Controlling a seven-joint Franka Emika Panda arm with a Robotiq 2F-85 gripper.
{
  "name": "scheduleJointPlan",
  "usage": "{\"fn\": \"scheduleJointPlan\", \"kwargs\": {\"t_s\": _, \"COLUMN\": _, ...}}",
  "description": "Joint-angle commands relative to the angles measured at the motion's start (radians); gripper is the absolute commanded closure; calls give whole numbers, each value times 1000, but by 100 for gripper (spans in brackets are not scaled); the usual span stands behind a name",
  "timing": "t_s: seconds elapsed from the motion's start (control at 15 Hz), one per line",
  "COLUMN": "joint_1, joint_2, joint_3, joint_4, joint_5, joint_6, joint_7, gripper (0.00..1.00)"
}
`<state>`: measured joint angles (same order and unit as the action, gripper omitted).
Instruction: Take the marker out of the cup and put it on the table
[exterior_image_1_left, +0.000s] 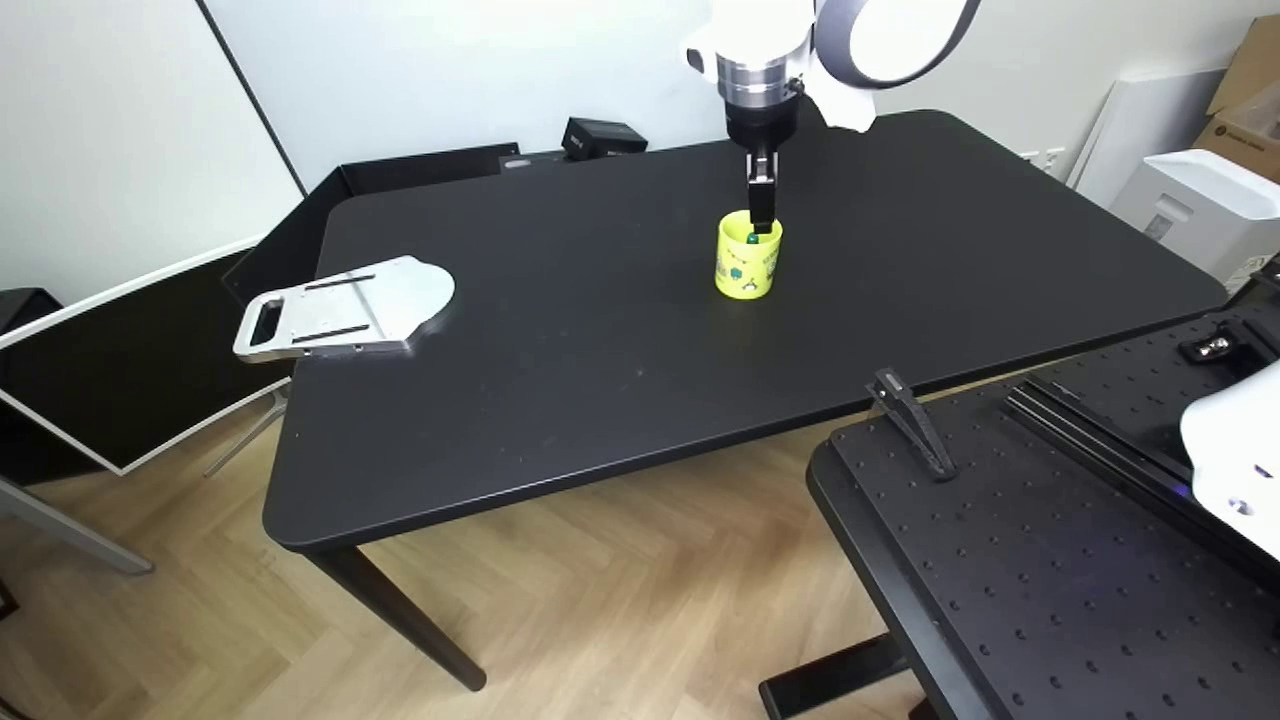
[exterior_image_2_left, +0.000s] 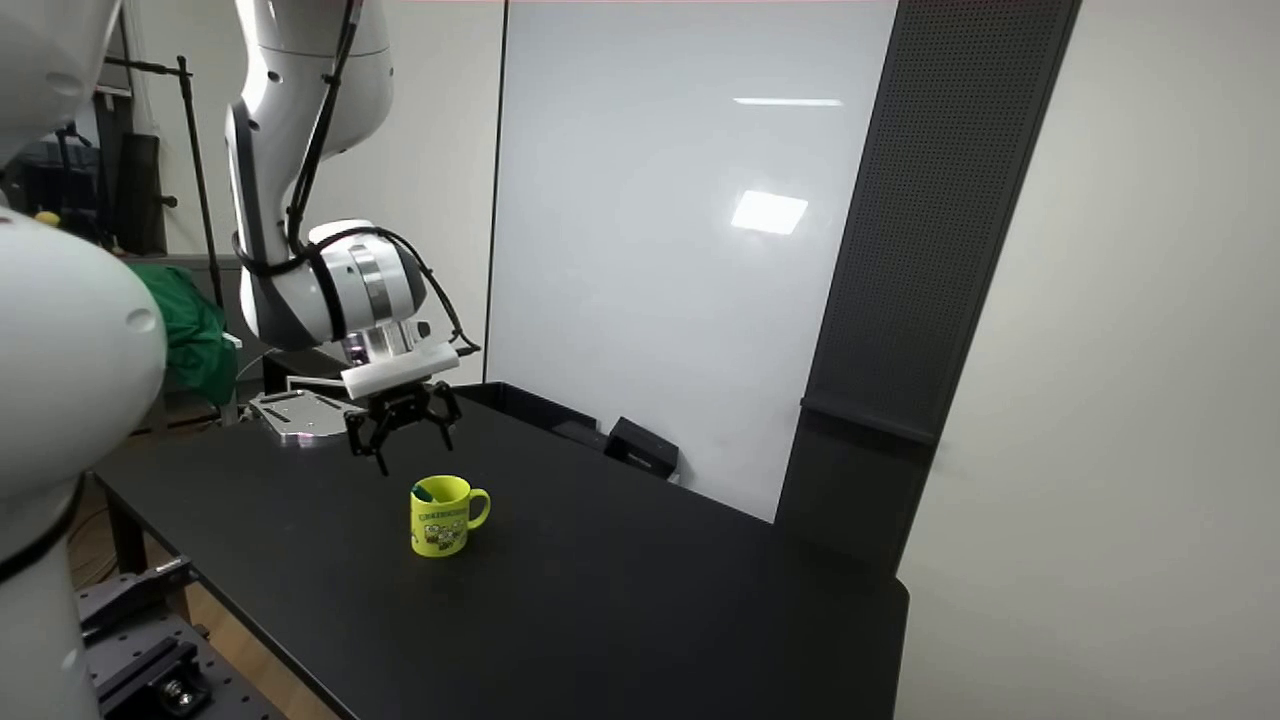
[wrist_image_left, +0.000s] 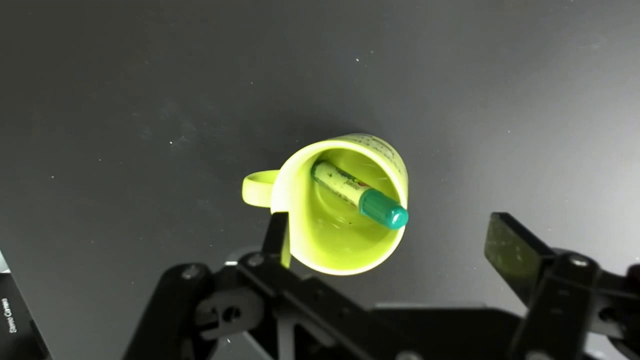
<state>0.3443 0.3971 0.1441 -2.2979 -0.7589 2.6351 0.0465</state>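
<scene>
1. **Cup.** The yellow cup (exterior_image_1_left: 745, 272) stands upright on the black table (exterior_image_1_left: 520, 350). It sits just right of upper centre in an exterior view and at the middle of the wrist view, where its handle (wrist_image_left: 258, 190) points toward the left of the frame.

2. **Marker.** The marker (wrist_image_left: 358, 193) is inside the cup, tilted. In the wrist view it runs from the upper left of the interior to the right side of the rim, with the teal cap (wrist_image_left: 377, 206) uppermost at the rim. In both exterior views only its top end shows.

3. **Gripper.** The gripper (exterior_image_2_left: 416, 460) points downward with its fingers spread wide. At the bottom of the wrist view, the left-hand finger overlaps the cup's rim; contact cannot be determined. The right-hand finger lies apart from the cup.

4. **Arm.** The white robot arm (exterior_image_2_left: 290, 110) enters from the top of the frame in both exterior views.

5. **Surroundings.** In an exterior view, a flat white-and-grey plate (exterior_image_1_left: 345, 308) projects past the table edge at frame left. A perforated black surface (exterior_image_1_left: 1080, 590) occupies the lower right. A black box (exterior_image_1_left: 602, 138) shows at upper centre.
</scene>
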Motion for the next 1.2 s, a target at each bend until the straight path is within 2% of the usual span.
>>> {"fn": "scheduleJointPlan", "kwargs": {"t_s": 0.0, "joint_1": 5, "joint_2": 16, "joint_3": -31, "joint_4": -19, "joint_5": -54, "joint_6": 66, "joint_7": 54, "gripper": 0}}
{"fn": "scheduleJointPlan", "kwargs": {"t_s": 1.13, "joint_1": 37, "joint_2": 45, "joint_3": -95, "joint_4": -31, "joint_5": -76, "joint_6": 167, "joint_7": 98, "gripper": 0}}
